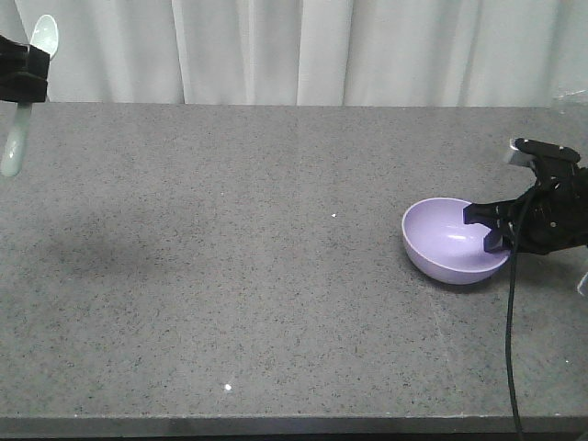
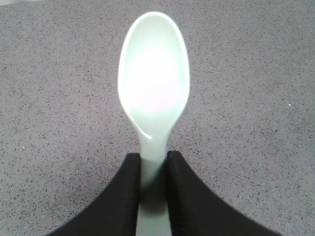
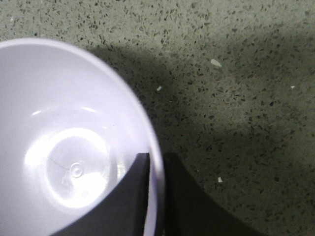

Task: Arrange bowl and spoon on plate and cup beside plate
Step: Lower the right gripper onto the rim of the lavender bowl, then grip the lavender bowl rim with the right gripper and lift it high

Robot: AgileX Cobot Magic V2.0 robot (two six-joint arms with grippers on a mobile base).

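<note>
Left claw [image 1: 26,75] closed tight on the neck of the spoon [image 1: 42,37], which is held upright, head up, in the air over the far-left edge of the desk [image 1: 230,276]. Right claw [image 1: 493,231] pinches the right rim of the bowl [image 1: 446,241], one finger inside and one outside, with the bowl low at the desk's right side. Surroundings: white curtain [image 1: 322,46] behind, black cable [image 1: 511,331] hanging by the right arm.

Lavender, mint and black on speckled grey.
At right the bowl [image 1: 452,241] is glossy lavender-purple; at upper left the spoon [image 1: 14,138] is pale mint green; the left hand [image 2: 153,160] and right hand [image 3: 156,162] are black; the table [image 1: 230,257] is grey, speckled dark and white; the curtain [image 1: 322,50] is white.
</note>
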